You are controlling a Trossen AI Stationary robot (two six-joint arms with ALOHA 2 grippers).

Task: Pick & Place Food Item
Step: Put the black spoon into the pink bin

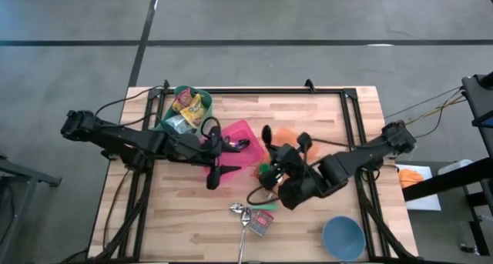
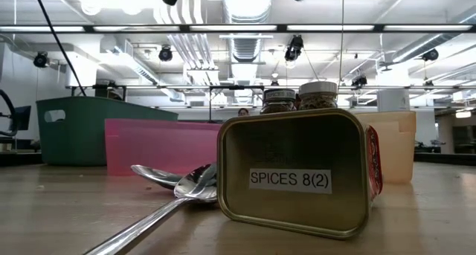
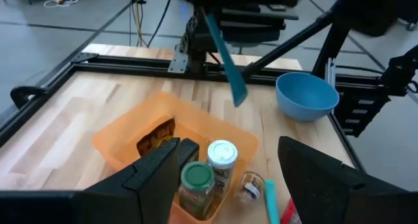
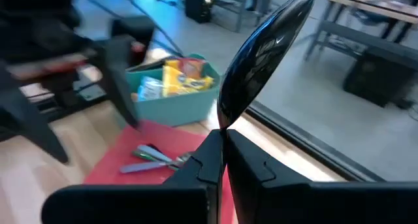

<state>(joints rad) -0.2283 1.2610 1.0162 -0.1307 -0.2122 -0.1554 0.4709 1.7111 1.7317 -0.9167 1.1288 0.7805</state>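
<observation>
Right pincer is clamped shut on a metal spoon with a teal handle, sitting centre-right of the high view, just beside the orange bin. Left pincer stands open and empty over the pink bin, centre of frame; its wrist view looks across at the orange bin's spice jars. Food packets sit in the green bin, upper left of the counter. My read: the transfer step is in hand, and the spoon is a utensil, not food, so which item counts as the target is unclear. Next move likely calls for handing the spoon over to the left pincer. Hard to see: the right pincer's fingertips are buried under the arm in the high view; the low view is blocked by a tin marked SPICES and a metal spoon. Blue bowl at lower right looks empty.
</observation>
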